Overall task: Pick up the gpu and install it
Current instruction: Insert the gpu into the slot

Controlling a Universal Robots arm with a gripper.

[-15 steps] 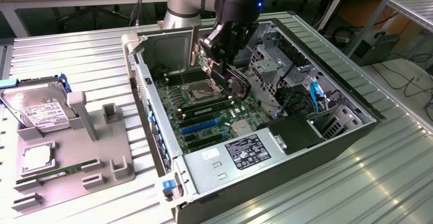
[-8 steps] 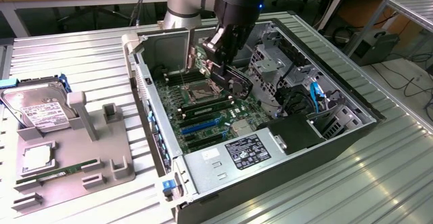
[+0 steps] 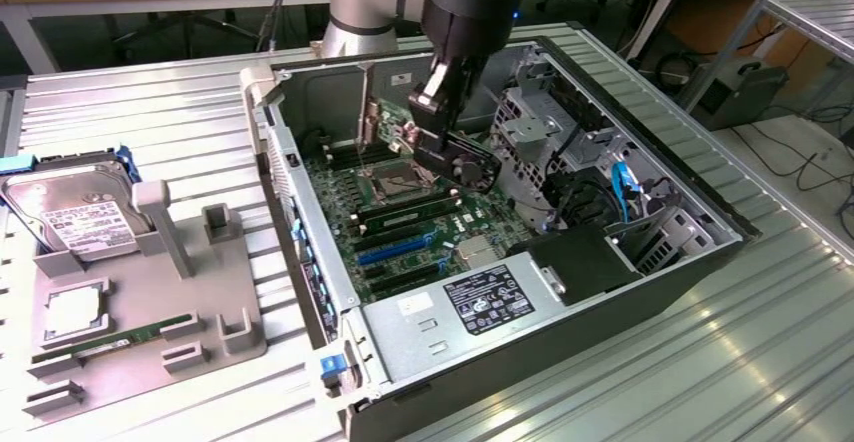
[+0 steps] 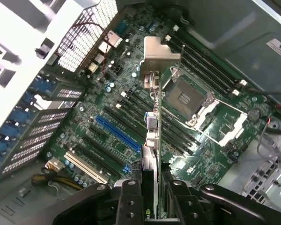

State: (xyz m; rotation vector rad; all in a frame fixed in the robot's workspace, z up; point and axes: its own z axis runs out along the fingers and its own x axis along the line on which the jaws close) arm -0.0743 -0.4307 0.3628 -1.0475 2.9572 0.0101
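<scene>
Silver ribbed metal makes up the bench (image 3: 160,102), and on it, in the middle of the exterior view, lies a big computer case (image 3: 601,347) with its side open. Inside it you can see the green main board (image 3: 400,237). The robot arm (image 3: 467,2) hangs down from the top middle of that view into the case. Its gripper (image 3: 430,122) has the fingers (image 4: 129,199) pressed on the gpu (image 3: 388,125), one on each side, so the card is held between them. The gpu stands on its edge above the main board, in the upper middle of the exterior view. Its long silver bracket (image 3: 366,102) stands upright at the card's end on the exterior view's left. In the wrist view the gpu (image 4: 152,122) shows as a thin strip running away from the gripper (image 4: 152,190), with the silver bracket (image 4: 160,49) at its far end. It hangs over the main board (image 4: 84,126), between the blue slot (image 4: 117,133) and the square chip socket (image 4: 185,98). I cannot tell if the card touches the board. At the exterior view's left a grey holder (image 3: 147,292) sits on the bench. A silver hard drive (image 3: 74,212) rests in its upper part, and a thin green memory stick (image 3: 114,340) lies in its lower part.
</scene>
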